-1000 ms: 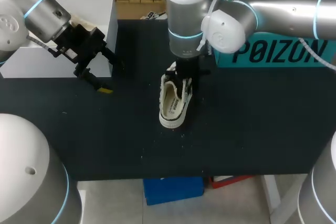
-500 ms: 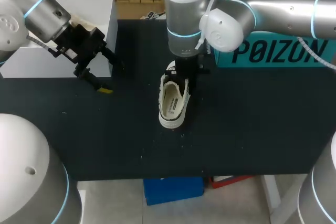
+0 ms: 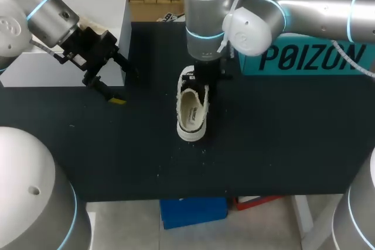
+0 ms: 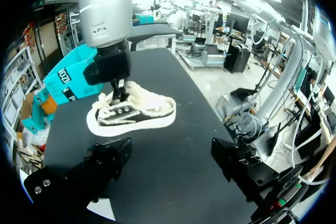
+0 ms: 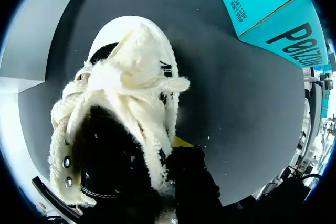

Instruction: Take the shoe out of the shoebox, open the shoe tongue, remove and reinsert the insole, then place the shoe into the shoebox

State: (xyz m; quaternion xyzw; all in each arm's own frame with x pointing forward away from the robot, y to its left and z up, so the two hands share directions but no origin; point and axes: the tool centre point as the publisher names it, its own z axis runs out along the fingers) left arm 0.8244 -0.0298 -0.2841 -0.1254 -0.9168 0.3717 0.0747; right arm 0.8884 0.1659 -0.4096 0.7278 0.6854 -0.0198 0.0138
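Far left, at the back of the tabletop (image 3: 281, 144): a plain white box (image 3: 88, 10), partly behind the left arm. Just ahead of it, left hand (image 3: 124, 86) well above the bare black surface. Fingers (image 4: 107, 163) spread wide, nothing between them, one yellow tip showing in the head view. Aimed toward the middle, well apart from the shoe.

Middle of the tabletop: shoe (image 3: 191, 112), out of its box. White sole, dark upper, cream fleece lining. Heel end toward the near edge, toe end toward the back. Opening turned up toward the head camera, lining in full view. In the left wrist view, sole rim down on the tabletop, laces on the side facing that hand.

Right arm in from the right, reaching past the middle, wrist straight down over the lace end. Right hand (image 3: 203, 86) clamped on the shoe. In its own wrist view, one dark finger down inside the opening, the other outside the side wall, fleecy edge pinched between. Insole not made out under the fleece.

Right, at the back: teal shoebox (image 3: 304, 60), behind and beside the shoe, not touching it, partly hidden by the right arm.
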